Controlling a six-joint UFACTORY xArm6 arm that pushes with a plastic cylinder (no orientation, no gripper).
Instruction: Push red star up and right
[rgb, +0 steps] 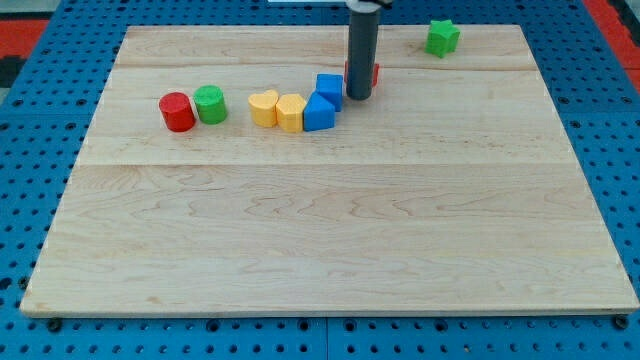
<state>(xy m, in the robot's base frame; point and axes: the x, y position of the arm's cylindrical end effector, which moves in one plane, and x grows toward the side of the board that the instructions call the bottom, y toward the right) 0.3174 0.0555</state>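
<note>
One red star (374, 73) behind my tip (358, 97), near board's (300, 240) top edge

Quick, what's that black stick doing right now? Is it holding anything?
My tip: no gripper, holds nothing; it stands right in front of the red star, hiding most of it, just right of the blue blocks.

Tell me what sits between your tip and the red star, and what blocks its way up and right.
Nothing visible sits between them: my tip stands directly in front of the red star, hiding most of it. Up and right, only the green block lies near that path, toward the view's top right.
</note>
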